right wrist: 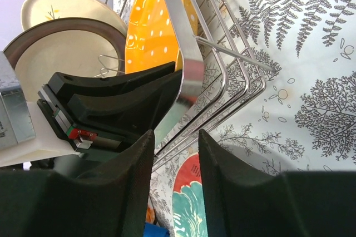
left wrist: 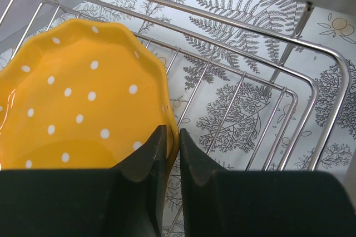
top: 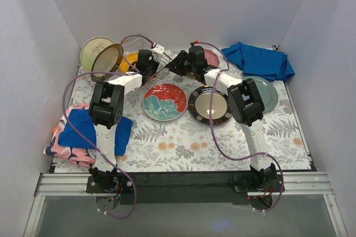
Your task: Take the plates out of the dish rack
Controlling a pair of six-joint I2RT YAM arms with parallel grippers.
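Mostly done I reckon: floral plate (top: 164, 102), dark-rimmed plate (top: 209, 105) and grey-teal plate (top: 266, 93) lie out mid-frame, left gripper (left wrist: 172, 148) is clamped on the orange dotted plate (left wrist: 78, 98) in the dish rack (right wrist: 179, 25) upper left, right gripper (right wrist: 175, 134) has its fingers apart.

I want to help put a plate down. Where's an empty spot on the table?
The bare cloth between the left arm and right arm, in front of the flowery plate and the dark-rimmed plate. Also the near right corner, below the grey plate. Back left is crowded: rack, orange plate, cream plate.
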